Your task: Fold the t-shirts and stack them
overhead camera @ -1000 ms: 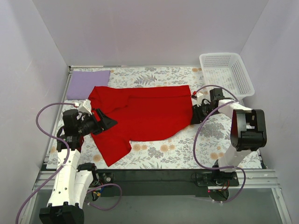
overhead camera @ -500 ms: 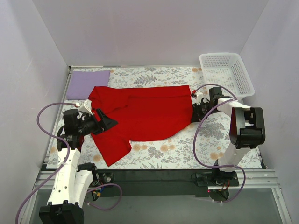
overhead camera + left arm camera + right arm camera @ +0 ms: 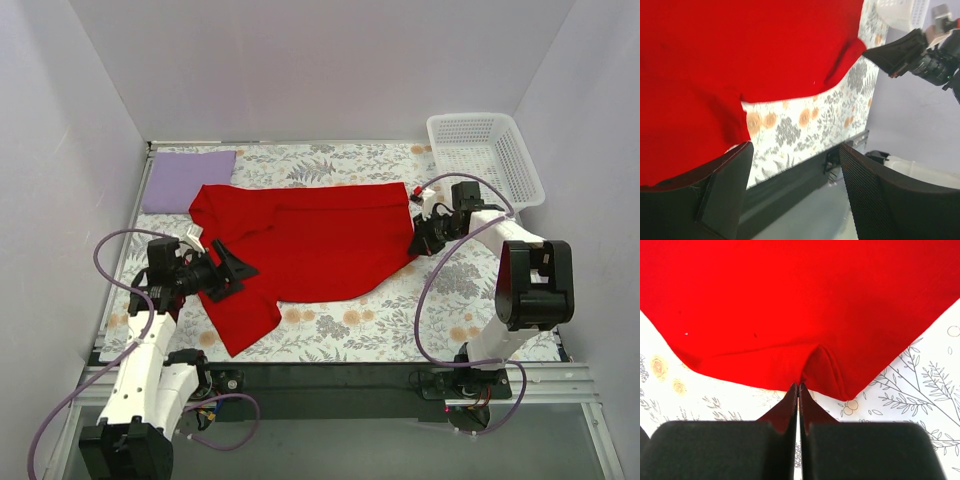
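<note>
Floral-printed cloth covers the surface (image 3: 350,325), boxed in by plain pale walls. We see a red cotton t-shirt (image 3: 310,240) spread flat across the middle, its body running left to right and one sleeve trailing toward the near-left edge. At the far-left corner lies a folded lavender garment (image 3: 185,178), its near corner touching the red t-shirt's shoulder. A white plastic mesh basket (image 3: 485,155) stands at the far-right corner, apart from the shirt.

We find the right claw (image 3: 418,240) low at the red t-shirt's right edge. In the right wrist view its two black fingers are pressed tip to tip, clenched on the hem, and the fabric puckers into a small ridge just above them.

The left claw (image 3: 232,270) sits over the shirt's left side near the sleeve. In the left wrist view its fingers are spread wide, released and holding nothing; one finger is over red cloth, the other over the near edge of the surface.
</note>
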`<action>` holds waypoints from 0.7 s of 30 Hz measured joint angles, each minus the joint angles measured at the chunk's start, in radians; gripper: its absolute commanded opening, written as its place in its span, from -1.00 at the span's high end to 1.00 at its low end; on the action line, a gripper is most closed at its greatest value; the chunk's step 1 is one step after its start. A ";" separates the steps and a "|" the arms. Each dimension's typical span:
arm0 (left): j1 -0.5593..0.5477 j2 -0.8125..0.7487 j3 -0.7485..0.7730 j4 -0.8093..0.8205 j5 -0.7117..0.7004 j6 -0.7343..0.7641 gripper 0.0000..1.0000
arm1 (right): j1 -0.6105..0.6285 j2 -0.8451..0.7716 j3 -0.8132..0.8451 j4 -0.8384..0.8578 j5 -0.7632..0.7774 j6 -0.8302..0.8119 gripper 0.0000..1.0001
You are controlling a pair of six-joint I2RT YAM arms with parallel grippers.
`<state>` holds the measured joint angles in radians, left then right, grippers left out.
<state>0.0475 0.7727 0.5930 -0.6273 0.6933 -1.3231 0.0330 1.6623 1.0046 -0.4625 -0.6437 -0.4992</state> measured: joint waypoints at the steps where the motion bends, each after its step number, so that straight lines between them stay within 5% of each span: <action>1: -0.007 0.004 -0.001 -0.021 -0.002 -0.014 -0.36 | 0.000 -0.008 0.000 0.000 -0.006 -0.003 0.97; 11: -0.164 0.106 0.137 -0.239 -0.121 -0.069 -0.38 | 0.000 -0.015 0.000 -0.006 -0.031 -0.013 0.97; 21: -0.280 0.122 0.087 -0.357 -0.177 -0.152 -0.43 | 0.000 -0.039 -0.001 -0.007 -0.050 -0.014 0.97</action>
<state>-0.2325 0.8951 0.6796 -0.9844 0.5167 -1.4754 0.0330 1.6230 1.0039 -0.4694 -0.6937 -0.5129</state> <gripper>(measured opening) 0.711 0.020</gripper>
